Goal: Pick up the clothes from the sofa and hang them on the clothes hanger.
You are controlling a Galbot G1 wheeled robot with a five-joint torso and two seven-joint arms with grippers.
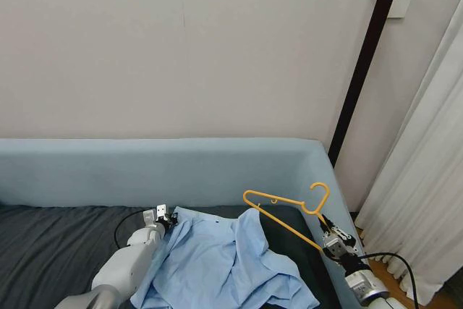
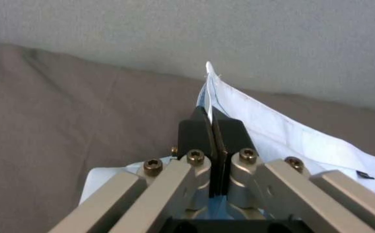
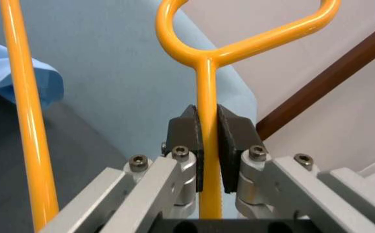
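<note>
Pinched one edge of the light-blue shirt [image 1: 217, 258] in the left claw [image 1: 168, 216], with pads shut tight on the fabric, close under the sofa [image 1: 145, 164] backrest. Left the rest of the garment heaped on the dark seat cushion, spreading from that claw toward the robot's right. Gripped the orange hanger [image 1: 278, 215] in the right claw [image 1: 327, 235], with pads clamped on one shoulder arm just beside the hook, over the sofa's right end. Pointed the hanger's long axis leftward, with its far shoulder tip raised above the shirt's middle, apart from the cloth. Judged the shirt to lie left of and below the hanger. Reckoned on having to bring the pinched edge and that free tip together, with the left claw the nearer to the cloth.
</note>
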